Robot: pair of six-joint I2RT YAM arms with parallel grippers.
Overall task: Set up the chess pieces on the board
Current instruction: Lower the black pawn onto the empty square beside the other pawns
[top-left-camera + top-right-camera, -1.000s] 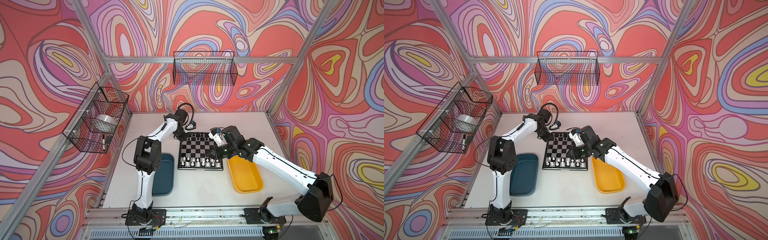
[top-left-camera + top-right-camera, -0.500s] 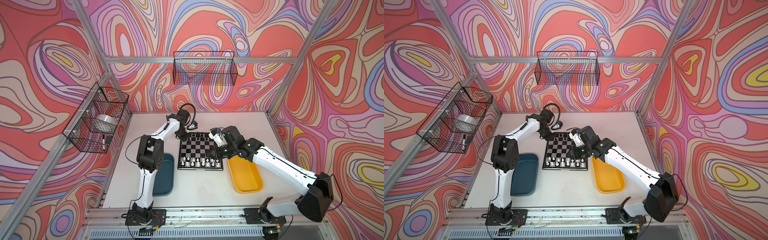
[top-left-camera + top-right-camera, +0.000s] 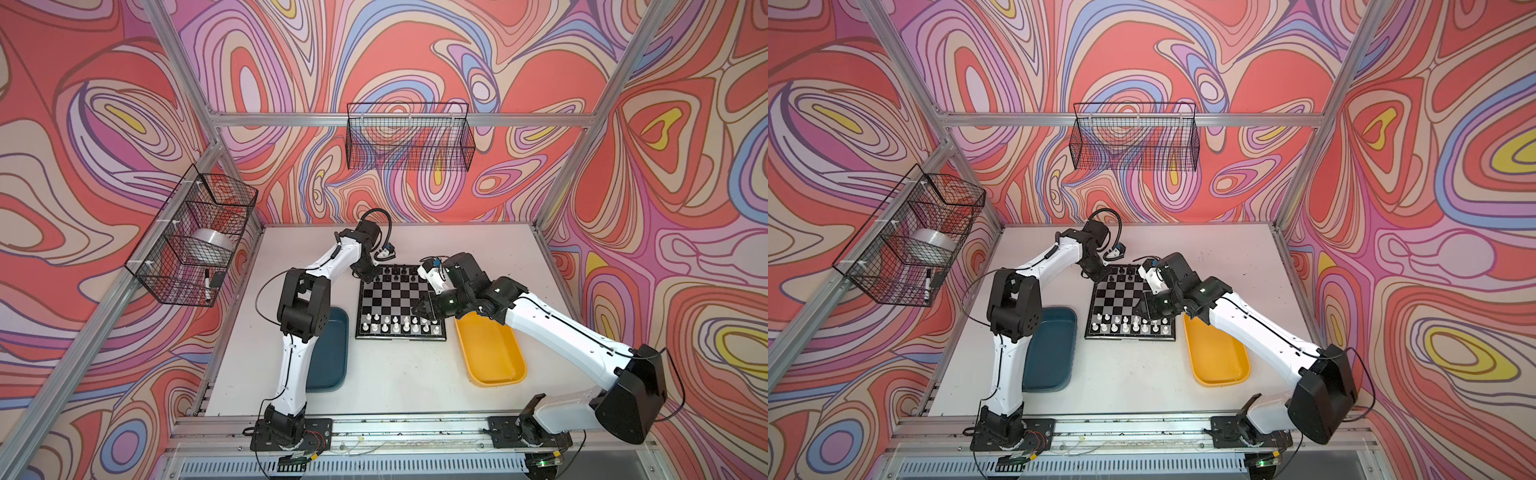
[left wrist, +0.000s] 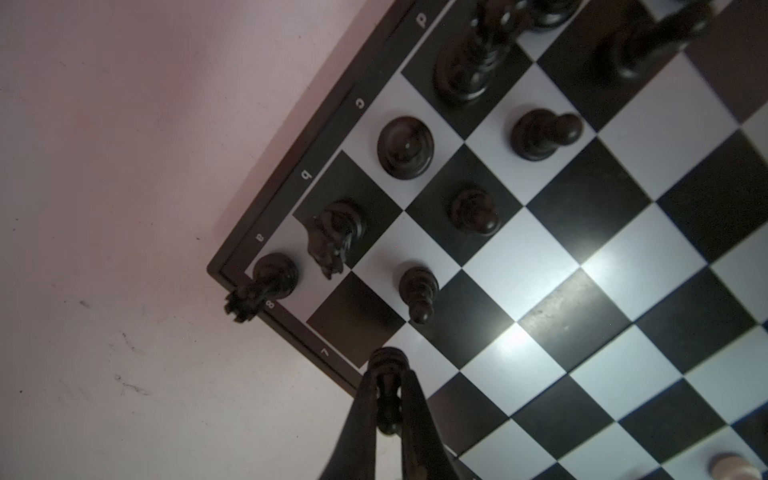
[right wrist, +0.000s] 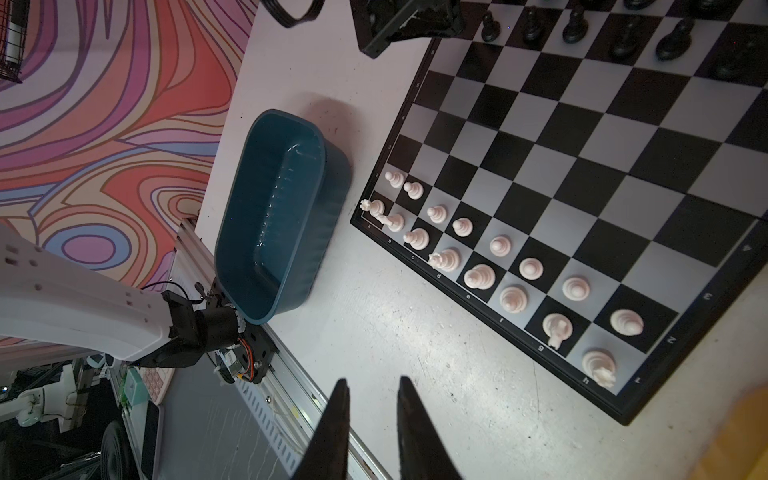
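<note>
While left tool (image 4: 390,386) clamps a black pawn (image 4: 388,362) (right tool (image 5: 372,380) apart, empty), I'd guess next is lowering it beside the rook (image 4: 274,274).

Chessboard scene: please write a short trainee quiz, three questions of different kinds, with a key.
1. True or false: the right gripper holds a white pawn.
2. The left gripper holds: A) a black pawn B) a white rook C) nothing.
3. Fill in: the tray on the left arm's side of the board is ____.
Key: 1 false; 2 A; 3 teal.
</note>
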